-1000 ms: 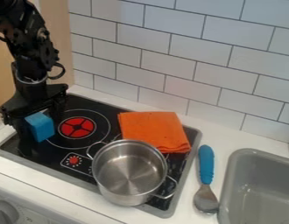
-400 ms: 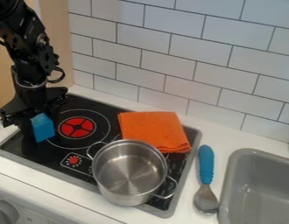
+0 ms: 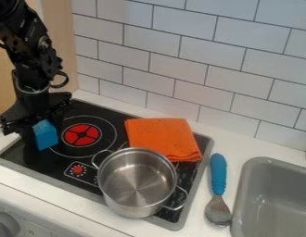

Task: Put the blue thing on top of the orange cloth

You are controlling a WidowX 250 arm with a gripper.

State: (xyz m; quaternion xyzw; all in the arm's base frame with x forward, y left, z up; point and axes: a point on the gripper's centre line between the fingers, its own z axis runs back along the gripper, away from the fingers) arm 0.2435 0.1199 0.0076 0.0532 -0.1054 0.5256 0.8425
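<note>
- Gripper (image 3: 44, 142) down at the left side of the stovetop (image 3: 90, 110), pointing downward, right at the blue block (image 3: 46, 134); how wide it stands, and whether it has hold of that block, I cannot tell.
- Blue block, then, left of the red burner (image 3: 81, 134) and well apart from the cloth (whether it touches the stovetop is hard to call).
- Over to the orange cloth (image 3: 156, 132): folded, lying on the stovetop's right half, nothing on top of it, so the block is not on it.
- Steel pot (image 3: 137, 183) in front of the cloth, upright, open at the top, two loop handles out at the sides.
- Across on the counter (image 3: 233, 141), a blue-handled spoon (image 3: 218, 185), bowl toward the camera, between stovetop and grey sink (image 3: 239, 199).
</note>
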